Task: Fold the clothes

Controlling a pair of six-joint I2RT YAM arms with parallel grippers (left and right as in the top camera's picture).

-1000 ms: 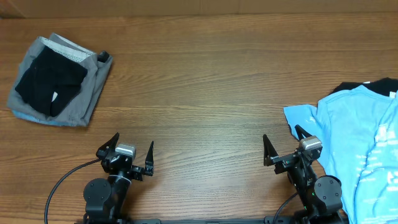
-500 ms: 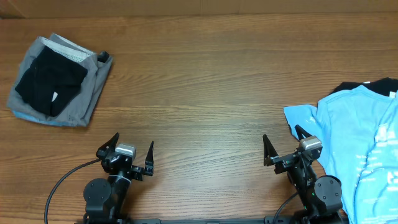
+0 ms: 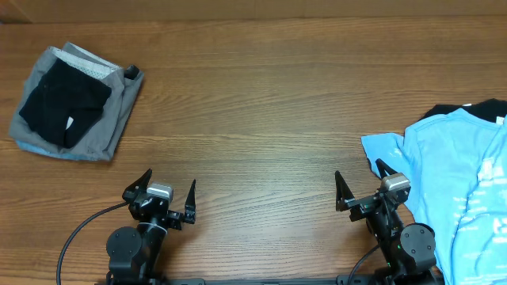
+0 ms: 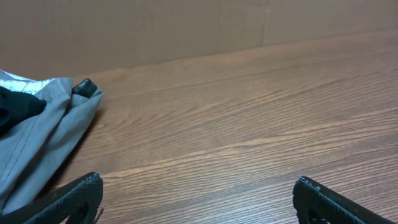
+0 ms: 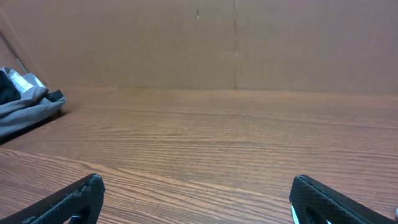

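No change in last sec: left fingers point(image 3: 191, 192) & right fingers point(image 3: 340, 188) wide open, empty, parked by near table point(image 3: 261, 103) edge. Folded pile point(image 3: 75, 103) far left; blue shirt point(image 3: 455, 182) over black shirt point(image 3: 459, 109) at right, unfolded, prob. next.

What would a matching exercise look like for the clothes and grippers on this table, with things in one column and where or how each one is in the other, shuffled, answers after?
Things:
1. grey shorts
2. light blue T-shirt
3. folded black garment
4. left gripper and right gripper

Places or states:
A. lying on top of the grey shorts
B. jaws open, holding nothing
C. at the far left of the table, under a black garment
D. unfolded at the right edge

Pairs: 1-C, 2-D, 3-A, 4-B.
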